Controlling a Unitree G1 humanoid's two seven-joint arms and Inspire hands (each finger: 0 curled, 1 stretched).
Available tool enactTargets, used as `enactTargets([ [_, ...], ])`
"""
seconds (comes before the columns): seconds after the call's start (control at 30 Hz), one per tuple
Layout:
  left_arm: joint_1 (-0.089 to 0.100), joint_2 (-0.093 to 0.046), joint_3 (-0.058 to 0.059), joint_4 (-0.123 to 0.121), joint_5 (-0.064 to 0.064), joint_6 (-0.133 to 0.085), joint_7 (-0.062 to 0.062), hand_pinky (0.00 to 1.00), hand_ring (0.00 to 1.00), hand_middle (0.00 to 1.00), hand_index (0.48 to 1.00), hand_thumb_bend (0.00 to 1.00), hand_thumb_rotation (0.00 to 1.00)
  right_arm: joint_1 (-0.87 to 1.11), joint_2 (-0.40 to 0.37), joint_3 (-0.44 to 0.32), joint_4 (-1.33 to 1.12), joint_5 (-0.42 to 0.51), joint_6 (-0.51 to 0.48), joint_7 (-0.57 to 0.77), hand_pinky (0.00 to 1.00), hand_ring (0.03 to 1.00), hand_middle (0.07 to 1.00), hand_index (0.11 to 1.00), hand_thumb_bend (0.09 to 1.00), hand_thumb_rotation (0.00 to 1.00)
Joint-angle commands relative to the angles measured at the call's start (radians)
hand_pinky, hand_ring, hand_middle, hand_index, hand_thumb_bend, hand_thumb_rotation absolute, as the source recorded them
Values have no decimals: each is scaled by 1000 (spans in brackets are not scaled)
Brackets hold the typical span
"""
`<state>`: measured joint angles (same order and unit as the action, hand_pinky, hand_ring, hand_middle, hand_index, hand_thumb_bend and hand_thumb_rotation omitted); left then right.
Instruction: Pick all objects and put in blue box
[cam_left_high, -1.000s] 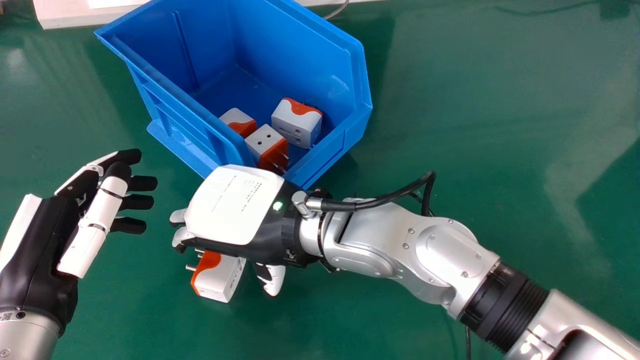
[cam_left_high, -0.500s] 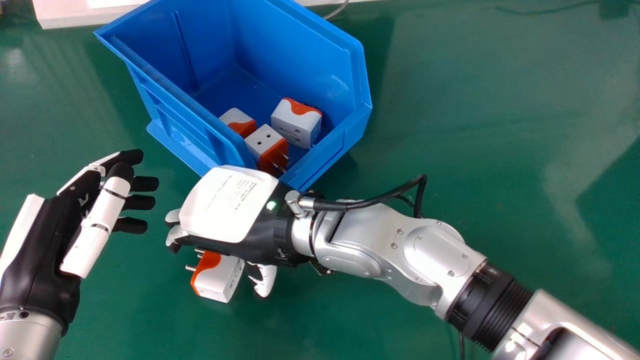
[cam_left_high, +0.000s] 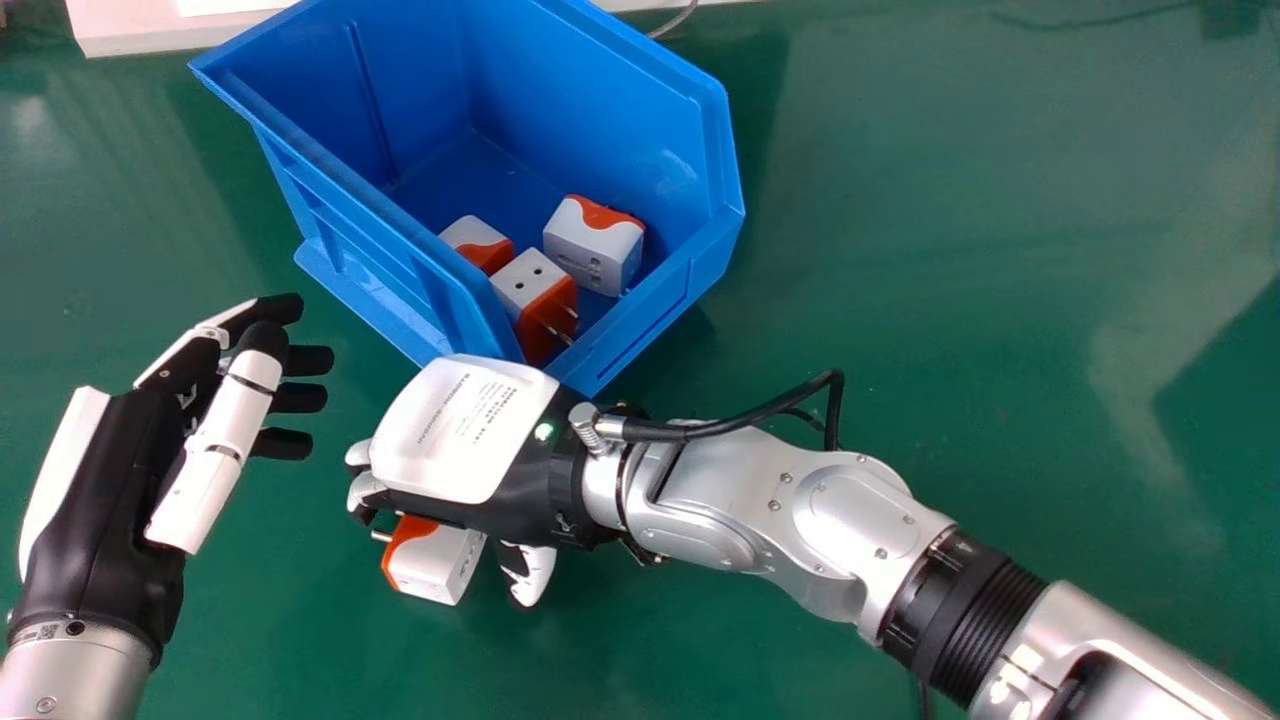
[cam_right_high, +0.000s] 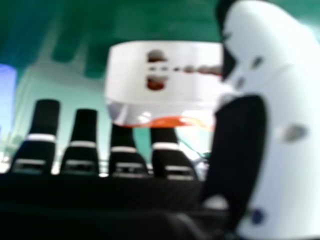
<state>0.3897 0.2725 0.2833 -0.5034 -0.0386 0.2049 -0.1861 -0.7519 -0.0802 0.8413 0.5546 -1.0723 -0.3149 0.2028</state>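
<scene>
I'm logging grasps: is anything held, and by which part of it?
Nothing is held. The right hand hovers over the boxy white-and-orange plastic plug adapter, its thumb apart from it. The left hand is empty.

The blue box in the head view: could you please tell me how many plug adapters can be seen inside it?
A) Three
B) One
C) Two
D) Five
A: three white-and-orange plug adapters show inside the blue box, while one more adapter is outside it, partly covered by the right hand in the head view.
</scene>
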Motion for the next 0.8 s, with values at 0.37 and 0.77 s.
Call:
enactTargets([
  [0.37, 19, -22, -15, -62, 17, 15, 26, 673, 753, 769, 836, 424, 856, -45, 15, 8, 10, 1, 17, -16, 746, 846, 887, 787, 408, 234],
  [0.77, 18, -31, -22, -73, 27, 30, 31, 677, 757, 772, 839, 433, 864, -41, 21, 16, 23, -3, 37, -76, 739, 830, 879, 789, 392, 248],
])
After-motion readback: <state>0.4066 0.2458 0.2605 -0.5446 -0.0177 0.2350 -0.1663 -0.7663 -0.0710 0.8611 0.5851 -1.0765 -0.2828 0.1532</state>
